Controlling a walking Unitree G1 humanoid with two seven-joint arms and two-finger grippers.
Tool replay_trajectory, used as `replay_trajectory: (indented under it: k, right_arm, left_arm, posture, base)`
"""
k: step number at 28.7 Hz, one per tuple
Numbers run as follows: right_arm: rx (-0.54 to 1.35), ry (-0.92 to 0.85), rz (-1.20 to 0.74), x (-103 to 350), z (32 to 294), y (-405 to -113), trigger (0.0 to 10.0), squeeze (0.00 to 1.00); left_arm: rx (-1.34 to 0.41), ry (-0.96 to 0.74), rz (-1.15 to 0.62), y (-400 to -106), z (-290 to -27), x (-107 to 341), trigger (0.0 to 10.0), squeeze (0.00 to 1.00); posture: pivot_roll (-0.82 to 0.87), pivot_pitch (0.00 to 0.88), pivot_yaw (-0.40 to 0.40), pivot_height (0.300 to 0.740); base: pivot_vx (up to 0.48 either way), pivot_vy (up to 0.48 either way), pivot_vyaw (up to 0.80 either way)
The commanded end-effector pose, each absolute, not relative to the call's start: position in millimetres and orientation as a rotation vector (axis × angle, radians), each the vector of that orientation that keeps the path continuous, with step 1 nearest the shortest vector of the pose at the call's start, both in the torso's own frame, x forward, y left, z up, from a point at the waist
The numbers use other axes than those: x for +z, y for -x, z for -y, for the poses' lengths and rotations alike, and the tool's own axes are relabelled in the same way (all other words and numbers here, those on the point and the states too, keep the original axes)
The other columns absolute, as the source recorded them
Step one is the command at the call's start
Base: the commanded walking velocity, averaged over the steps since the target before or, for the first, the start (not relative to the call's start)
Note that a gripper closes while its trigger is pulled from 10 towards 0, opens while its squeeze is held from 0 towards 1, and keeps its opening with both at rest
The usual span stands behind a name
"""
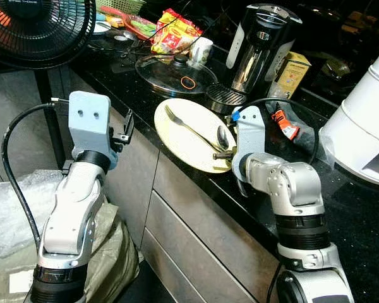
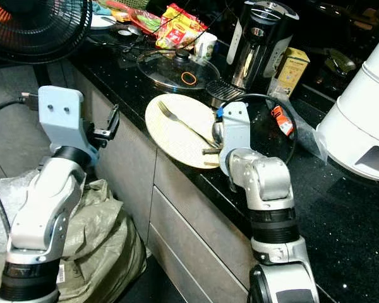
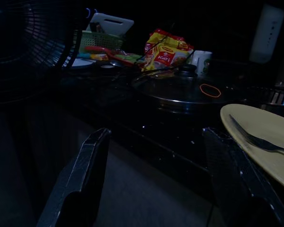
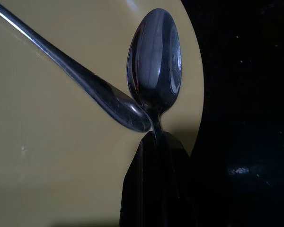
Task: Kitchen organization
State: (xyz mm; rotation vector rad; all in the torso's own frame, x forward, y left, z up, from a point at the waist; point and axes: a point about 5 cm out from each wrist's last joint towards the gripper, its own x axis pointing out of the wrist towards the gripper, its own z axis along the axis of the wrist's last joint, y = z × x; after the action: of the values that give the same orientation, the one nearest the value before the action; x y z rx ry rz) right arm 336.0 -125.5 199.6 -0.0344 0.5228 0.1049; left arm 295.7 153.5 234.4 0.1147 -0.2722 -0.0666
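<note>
Pale yellow and round, the ceramic plate point(image 1: 183, 136) lay on the black speckled stone counter point(image 1: 360, 214) near its front edge, carrying a steel fork point(image 1: 186, 126) and a polished steel spoon point(image 4: 155, 64), whose neck the right gripper point(image 4: 154, 142) pinched between closed fingers. To lift cleanly, the spoon probably wanted raising straight up, clear of the fork handle touching its bowl, so the plate stayed put. The left gripper point(image 3: 156, 179) hovered with fingers spread wide before the grey drawer fronts point(image 1: 196, 233); behind stood a glass lid point(image 1: 175, 74), coffee maker point(image 1: 260, 47), noodle packets point(image 1: 172, 31) and black fan point(image 1: 38, 28).
</note>
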Motion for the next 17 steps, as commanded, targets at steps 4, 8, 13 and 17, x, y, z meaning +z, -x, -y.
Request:
replay_trajectory:
  k: [4,8,13,17]
  right_arm:
    - [0.053,0.025,-0.534,195.3,134.3,-337.4,0.0,0.00]
    - [0.007,0.023,-0.499,198.9,138.5,-341.3,0.0,0.00]
    - [-0.034,0.042,-0.476,202.1,144.3,-344.4,0.0,0.00]
    - [-0.067,0.035,-0.453,205.5,149.8,-346.7,0.0,0.00]
  left_arm:
    - [-0.080,-0.108,0.261,-297.8,-148.6,232.1,10.0,0.00]
    - [-0.077,-0.108,0.262,-297.8,-149.0,232.3,10.0,0.00]
    - [-0.078,-0.107,0.263,-298.0,-149.0,232.6,10.0,0.00]
    - [-0.077,-0.107,0.264,-297.9,-149.3,233.0,10.0,0.00]
  posture:
    - [0.11,0.000,-0.201,0.740]
    - [0.11,0.000,-0.201,0.740]
    - [0.11,0.000,-0.201,0.740]
    - [0.11,0.000,-0.201,0.740]
  base:
    - [0.000,0.000,0.00]
    - [0.000,0.000,0.00]
    - [0.000,0.000,0.00]
    - [0.000,0.000,0.00]
